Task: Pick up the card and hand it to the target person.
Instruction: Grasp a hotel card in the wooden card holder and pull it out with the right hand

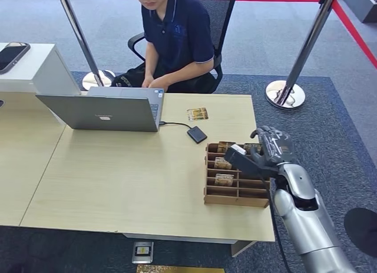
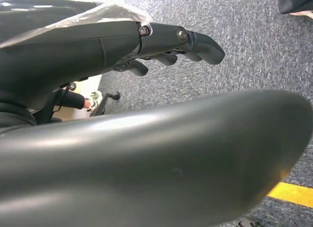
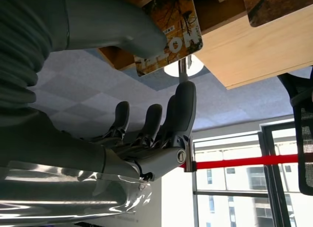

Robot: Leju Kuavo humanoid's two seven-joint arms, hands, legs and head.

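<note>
On the far right of the wooden surface, in the head view, the right hand hovers over the back rows of a slotted wooden card box, thumb stretched toward the box's middle. The box holds several cards standing in its slots; two show near its left side and another by the back edge. A further card lies flat on the surface beyond the box, next to a small dark card reader cabled to the open laptop, where the seated person sits with hands together. In the left wrist view, the left hand hangs over the grey carpet, fingers loosely apart and holding nothing. In the right wrist view, the thumb presses against a yellow-brown printed card at the box edge, while the fingers stay spread well apart from it, so the card is touched but not pinched. Judging by this, the pick is just starting: the card has yet to be gripped, lifted free, and carried across to the person.
</note>
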